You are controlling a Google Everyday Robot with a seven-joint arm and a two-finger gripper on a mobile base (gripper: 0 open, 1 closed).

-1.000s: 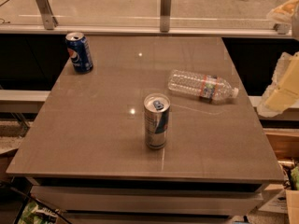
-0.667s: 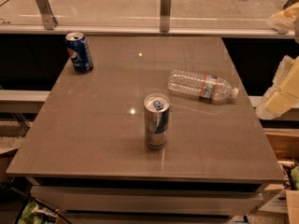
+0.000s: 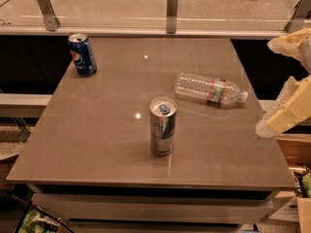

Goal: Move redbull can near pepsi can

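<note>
The redbull can (image 3: 162,125), slim and silver with blue panels and a blue tab, stands upright near the middle front of the brown table (image 3: 107,130). The pepsi can (image 3: 82,54), dark blue with a round logo, stands upright at the table's far left corner. My gripper (image 3: 287,79) is at the right edge of the view, beyond the table's right side and well to the right of the redbull can. Its cream fingers (image 3: 286,111) stand apart with nothing between them.
A clear plastic water bottle (image 3: 210,90) with a red label lies on its side at the right, between the redbull can and my gripper. A glass railing with metal posts (image 3: 172,11) runs behind the table. Boxes (image 3: 299,164) sit on the floor at the lower right.
My gripper has come down and slightly further into view at the right edge. The cans and the bottle have not moved.
</note>
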